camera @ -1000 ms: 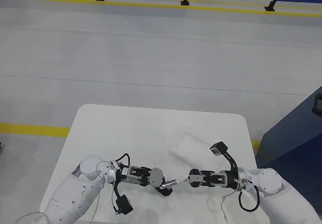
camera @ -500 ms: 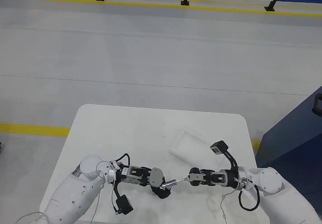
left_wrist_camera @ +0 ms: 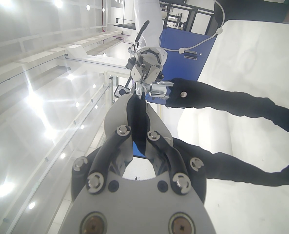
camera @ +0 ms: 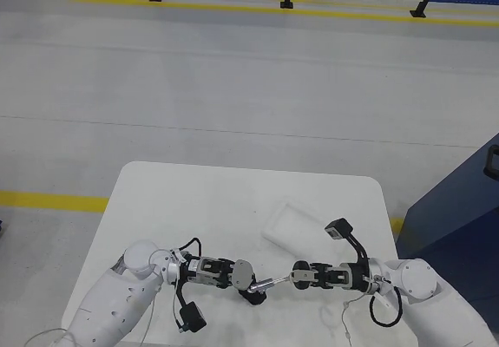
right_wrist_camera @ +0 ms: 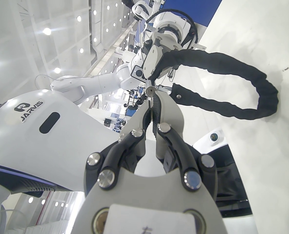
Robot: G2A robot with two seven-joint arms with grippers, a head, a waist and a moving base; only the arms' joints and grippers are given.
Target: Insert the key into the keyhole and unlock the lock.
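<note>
My left gripper [left_wrist_camera: 137, 103] clamps the lock [left_wrist_camera: 157, 90] just behind its chrome end; my right gripper [right_wrist_camera: 155, 99] pinches the key [right_wrist_camera: 150, 96], tip at the keyhole. Any tilt now and it jams, or twists in my grip

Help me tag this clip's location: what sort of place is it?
Probably a robotics test hall: grey floor with yellow lines, blue cabinet beside the white table, another white robot under high ceiling lamps.
</note>
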